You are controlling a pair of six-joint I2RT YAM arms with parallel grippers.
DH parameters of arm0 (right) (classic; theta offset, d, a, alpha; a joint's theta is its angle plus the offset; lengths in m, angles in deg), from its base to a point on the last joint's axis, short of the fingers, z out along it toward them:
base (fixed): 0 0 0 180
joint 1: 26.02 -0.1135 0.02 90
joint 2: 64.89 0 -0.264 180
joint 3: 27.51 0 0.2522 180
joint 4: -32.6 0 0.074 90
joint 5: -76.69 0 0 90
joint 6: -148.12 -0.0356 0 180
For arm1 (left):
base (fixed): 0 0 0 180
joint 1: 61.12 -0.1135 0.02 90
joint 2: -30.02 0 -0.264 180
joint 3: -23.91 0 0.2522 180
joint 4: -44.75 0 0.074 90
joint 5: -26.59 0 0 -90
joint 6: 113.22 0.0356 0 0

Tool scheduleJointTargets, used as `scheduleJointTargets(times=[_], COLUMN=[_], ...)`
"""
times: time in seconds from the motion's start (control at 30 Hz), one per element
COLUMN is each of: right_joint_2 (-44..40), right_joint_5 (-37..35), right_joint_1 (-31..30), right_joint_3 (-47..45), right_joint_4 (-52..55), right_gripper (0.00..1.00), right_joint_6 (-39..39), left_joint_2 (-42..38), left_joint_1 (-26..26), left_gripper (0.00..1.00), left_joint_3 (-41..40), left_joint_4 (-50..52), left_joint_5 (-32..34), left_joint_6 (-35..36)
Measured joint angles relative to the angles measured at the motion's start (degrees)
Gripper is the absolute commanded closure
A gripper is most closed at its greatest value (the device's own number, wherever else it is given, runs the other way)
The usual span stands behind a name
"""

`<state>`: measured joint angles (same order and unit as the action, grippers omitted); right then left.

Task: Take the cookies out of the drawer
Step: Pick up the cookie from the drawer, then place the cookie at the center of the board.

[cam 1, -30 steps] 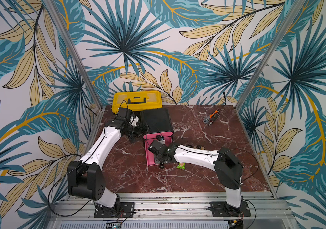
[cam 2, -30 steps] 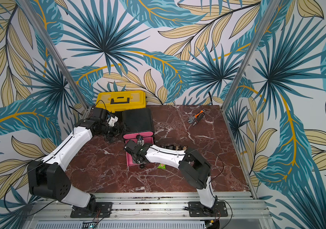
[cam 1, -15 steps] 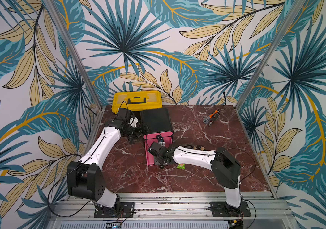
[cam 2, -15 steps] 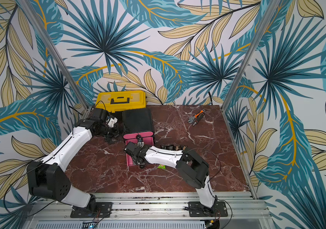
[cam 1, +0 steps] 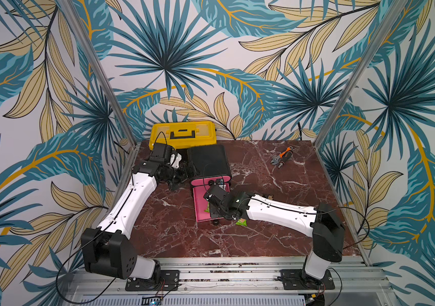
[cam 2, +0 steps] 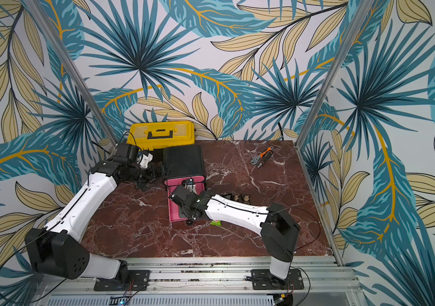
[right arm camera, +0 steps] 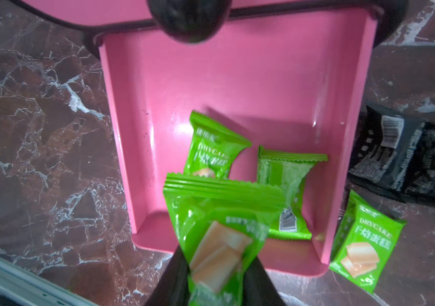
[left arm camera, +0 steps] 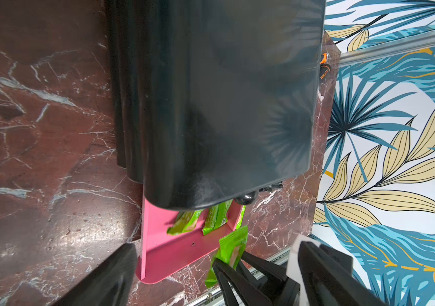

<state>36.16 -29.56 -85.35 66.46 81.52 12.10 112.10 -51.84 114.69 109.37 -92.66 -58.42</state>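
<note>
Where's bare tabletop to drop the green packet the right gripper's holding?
Widest bare marble for the held green packet runs from the pink drawer front to the near rail. Also free: between drawer and left arm, and between wrench and black packets. Crowded: beside the drawer under the right forearm, around the loose green packet.

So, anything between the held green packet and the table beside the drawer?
Yes, the drawer's side wall. The right gripper holds the green cookie packet above the pink drawer, whose wall is low; a loose green packet lies on the table just outside it.
</note>
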Motion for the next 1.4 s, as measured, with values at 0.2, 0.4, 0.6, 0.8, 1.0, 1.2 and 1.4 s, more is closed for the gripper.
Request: scheduleJointTargets(times=[0.2,0.4,0.6,0.8,1.0,1.2,1.4], right_joint_2=[-7.6,-15.5,-20.4,-16.4,-10.6,-10.0,-7.4], right_joint_5=[-3.4,-5.4,-1.8,3.3,5.6,6.4,8.0], right_joint_1=[-0.3,2.9,14.3,19.6,19.9,20.6,20.9], right_joint_3=[-5.5,-9.7,-18.4,-21.6,-21.8,-24.6,-25.6], right_joint_4=[2.6,7.1,9.1,10.0,8.7,4.6,0.3], right_gripper=[0.72,0.72,0.72,0.72,0.72,0.72,0.70], right_joint_6=[-0.2,0.0,1.8,6.1,8.3,8.6,8.6], left_joint_2=[-1.2,-4.8,-8.3,-11.7,-11.8,-12.2,-13.4], left_joint_1=[0.0,0.0,3.4,9.0,9.2,9.2,9.2], left_gripper=[0.00,0.00,0.00,0.00,0.00,0.00,0.00], left_joint_3=[-0.1,-1.9,-2.4,-3.8,-4.7,-4.7,-4.7], left_joint_4=[0.0,0.0,-2.3,-4.9,-4.6,-3.2,-1.9], left_joint_5=[-0.3,-1.0,-2.9,-0.3,4.9,8.8,10.5], left_joint_6=[-0.4,-1.6,-5.8,-9.2,-12.0,-13.3,-14.0])
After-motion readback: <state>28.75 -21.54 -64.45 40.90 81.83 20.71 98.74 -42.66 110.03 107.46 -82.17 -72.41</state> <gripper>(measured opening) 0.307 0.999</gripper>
